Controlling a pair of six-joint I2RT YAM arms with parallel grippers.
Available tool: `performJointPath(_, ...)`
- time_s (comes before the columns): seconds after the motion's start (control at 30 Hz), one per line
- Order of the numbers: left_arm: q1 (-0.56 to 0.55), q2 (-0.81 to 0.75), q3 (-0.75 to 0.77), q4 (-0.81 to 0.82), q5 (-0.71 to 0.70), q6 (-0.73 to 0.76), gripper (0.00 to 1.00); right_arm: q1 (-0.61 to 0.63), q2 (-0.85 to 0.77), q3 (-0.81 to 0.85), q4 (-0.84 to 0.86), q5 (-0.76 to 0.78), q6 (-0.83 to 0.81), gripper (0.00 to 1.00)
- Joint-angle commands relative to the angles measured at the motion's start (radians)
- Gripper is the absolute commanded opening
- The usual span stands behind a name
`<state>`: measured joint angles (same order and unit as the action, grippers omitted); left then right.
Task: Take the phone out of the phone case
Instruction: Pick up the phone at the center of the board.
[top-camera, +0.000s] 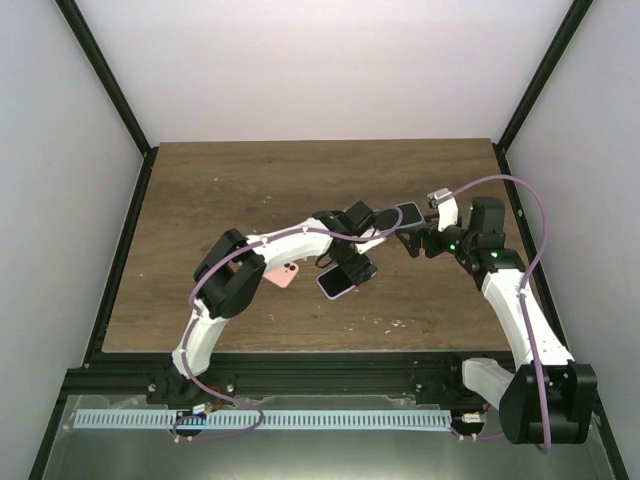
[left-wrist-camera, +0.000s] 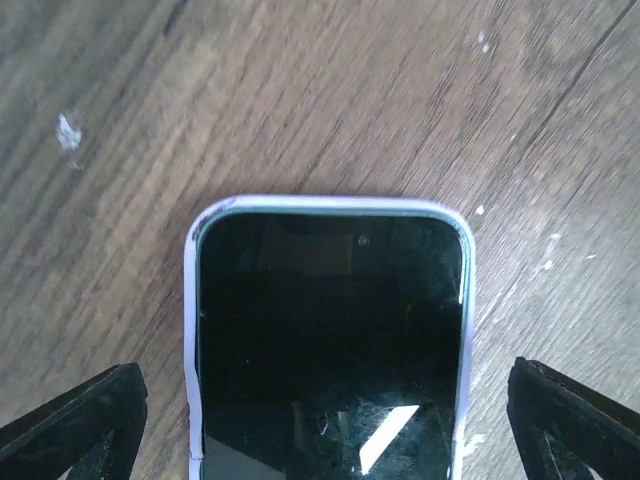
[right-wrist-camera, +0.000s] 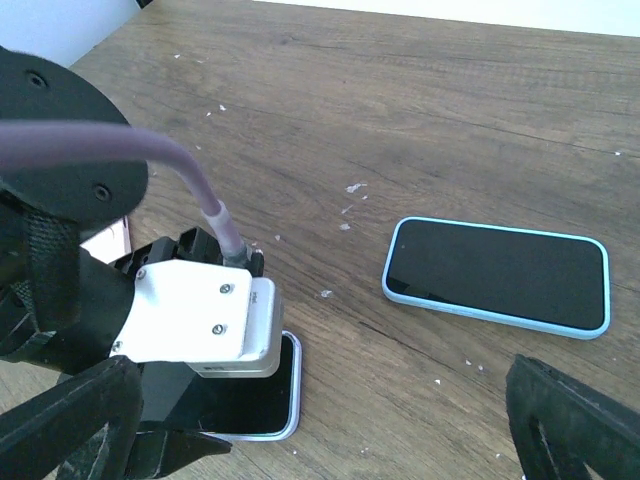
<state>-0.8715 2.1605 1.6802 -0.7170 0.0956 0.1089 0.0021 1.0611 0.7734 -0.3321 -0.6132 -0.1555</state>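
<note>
Left wrist view: we see phone (left-wrist-camera: 330, 330) seated in lavender case (left-wrist-camera: 190, 300), flat on table (left-wrist-camera: 300, 90), screen up. Left gripper (left-wrist-camera: 322, 400) spread wide, one finger either side of it, gripping nothing. Right gripper (right-wrist-camera: 320, 410) likewise wide, empty, near blue-cased phone (right-wrist-camera: 497, 272). We judge extraction not begun: grasp, peel and lift-out remain.

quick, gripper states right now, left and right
left gripper: open, straddling the lilac-cased phone, not gripping it
right gripper: open, holding nothing
</note>
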Motion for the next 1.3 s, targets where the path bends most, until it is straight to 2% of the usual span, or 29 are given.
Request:
performJointPath(0.0, -0.003, 0.021, 0.028, -0.032, -0.037, 0.023, 1.00, -0.008, -0.004, 0.009, 0.020, -0.006, 0.004, 1.00)
performJointPath(0.37, -0.021, 0.060, 0.050, -0.052, -0.059, 0.046, 1.00, -0.008, 0.003, 0.008, 0.025, 0.005, 0.006, 1.00)
performJointPath(0.77, -0.073, 0.113, 0.083, -0.113, -0.222, 0.052, 0.91, -0.008, 0.010, 0.006, 0.029, 0.017, 0.008, 1.00)
performJointPath(0.93, -0.074, 0.130, 0.092, -0.137, -0.198, 0.034, 0.84, -0.008, 0.011, 0.005, 0.028, 0.015, 0.010, 1.00)
performJointPath(1.17, -0.072, 0.155, 0.120, -0.167, -0.181, -0.002, 0.82, -0.008, 0.010, 0.006, 0.030, 0.025, 0.010, 1.00)
performJointPath(1.27, -0.069, 0.174, 0.151, -0.197, -0.168, -0.007, 0.73, -0.008, 0.010, 0.005, 0.030, 0.025, 0.008, 1.00)
